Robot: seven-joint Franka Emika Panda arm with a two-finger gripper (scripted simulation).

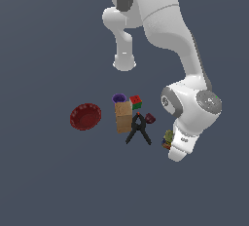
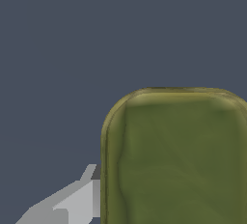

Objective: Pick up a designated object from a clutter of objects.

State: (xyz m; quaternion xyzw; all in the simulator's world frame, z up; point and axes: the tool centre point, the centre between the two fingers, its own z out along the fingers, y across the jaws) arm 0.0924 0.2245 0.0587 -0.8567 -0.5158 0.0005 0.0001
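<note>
Ground: one flat, uniform slate blue-grey surface w/o seams, tiles or texture, filling both views edge to edge. No horizon line visible; ground and backdrop can't be told apart. Light: even, diffuse, approx. overhead; surface tone nearly constant, slightly darker twd the exterior view's upper corners. Cast shadows on the ground too faint to make out. Wrist view: same plain blue-grey ground, no gradient, no markings. Taking the ground's centre as ref., all parts around it look alike.
</note>
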